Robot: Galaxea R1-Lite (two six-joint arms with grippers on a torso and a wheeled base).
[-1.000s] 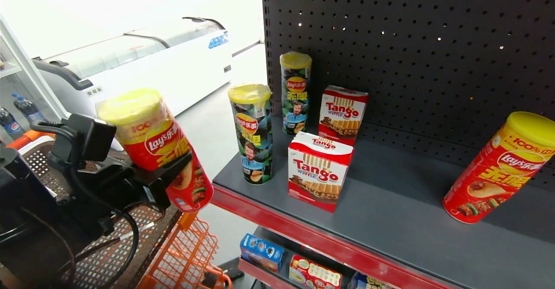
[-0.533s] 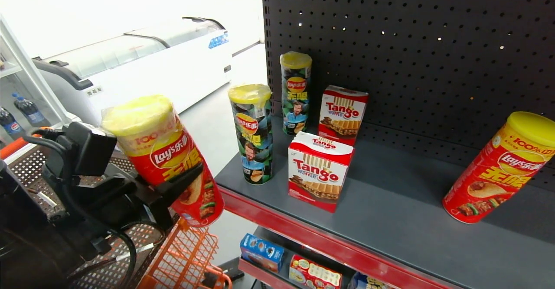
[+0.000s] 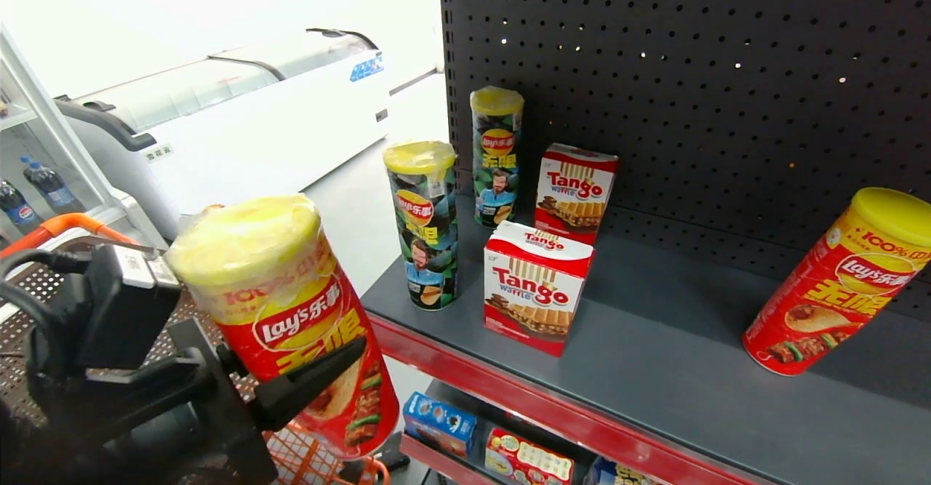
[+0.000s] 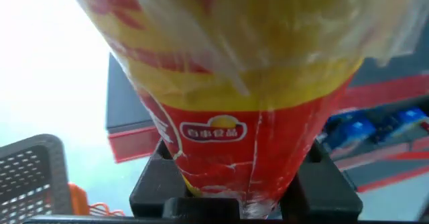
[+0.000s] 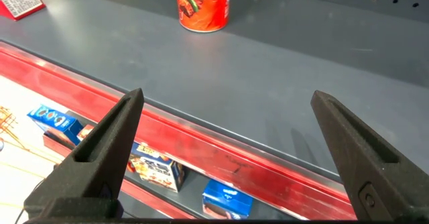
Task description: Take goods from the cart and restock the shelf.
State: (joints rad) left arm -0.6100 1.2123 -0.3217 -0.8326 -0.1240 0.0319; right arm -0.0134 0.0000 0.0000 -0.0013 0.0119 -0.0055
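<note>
— What does the head camera give you?

— I see my left gripper (image 3: 298, 379) at about eight o'clock, clamped round a red chip can (image 3: 291, 303) with a yellow lid. I'm holding it above the cart (image 3: 294, 459), short of the shelf (image 3: 654, 369). On the shelf, two green cans (image 3: 425, 230) stand near twelve o'clock, with two waffle boxes (image 3: 534, 289) just beside them. A second red can (image 3: 836, 285) sits at three o'clock, well apart from the rest.

— Left wrist?

— The red chip can (image 4: 255, 117) is pinched between my fingers (image 4: 151, 187), low on its body. The shelf (image 4: 124, 120) and a corner of the cart (image 4: 33, 167) lie beyond it.

— And the right wrist?

— My right gripper (image 5: 231, 157) is spread wide with nothing in it, hanging before the shelf (image 5: 268, 70). The second red can (image 5: 203, 6) stands farther back on the grey board.
</note>
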